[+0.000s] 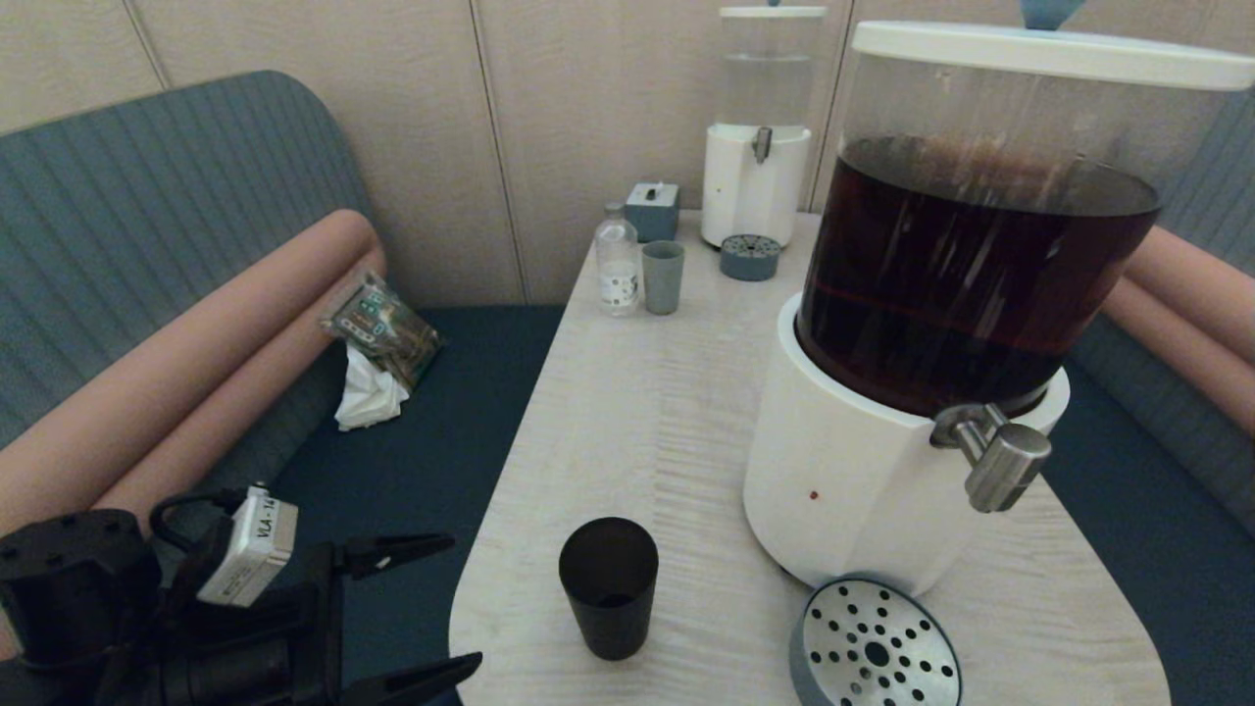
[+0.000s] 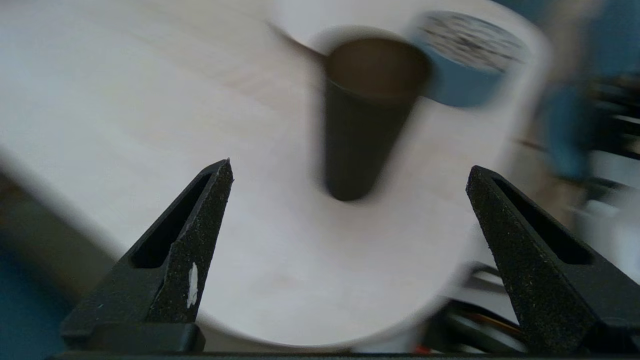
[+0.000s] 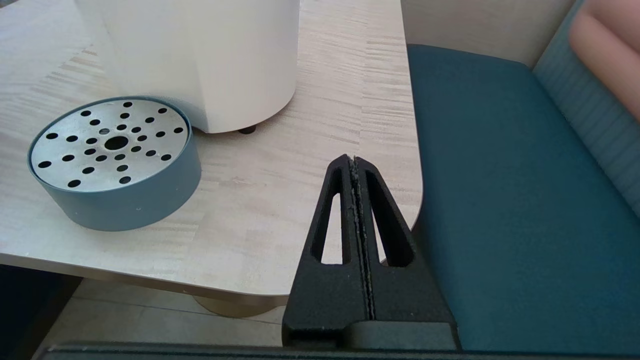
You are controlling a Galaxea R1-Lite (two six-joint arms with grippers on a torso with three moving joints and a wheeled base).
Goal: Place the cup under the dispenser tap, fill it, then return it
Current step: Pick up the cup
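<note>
Off the desk [image 1: 686, 412] edge: left claw [image 1: 446, 603] wide, holding nothing, apart from cup [image 1: 608, 586] | right claw [image 3: 356, 162] pressed closed, seen in right wrist view only | tap [image 1: 995, 456] in head view only

- A café or lounge booth, by the look of it.
- Padded bench seating [image 1: 147, 294] in blue-grey with pink bolsters wraps a pale wood-grain table [image 1: 647, 412].
- Two self-serve drink dispensers [image 1: 941, 324] stand on the table beyond the left gripper [image 1: 441, 603].
- Panelled wall [image 1: 549, 108] behind.
</note>
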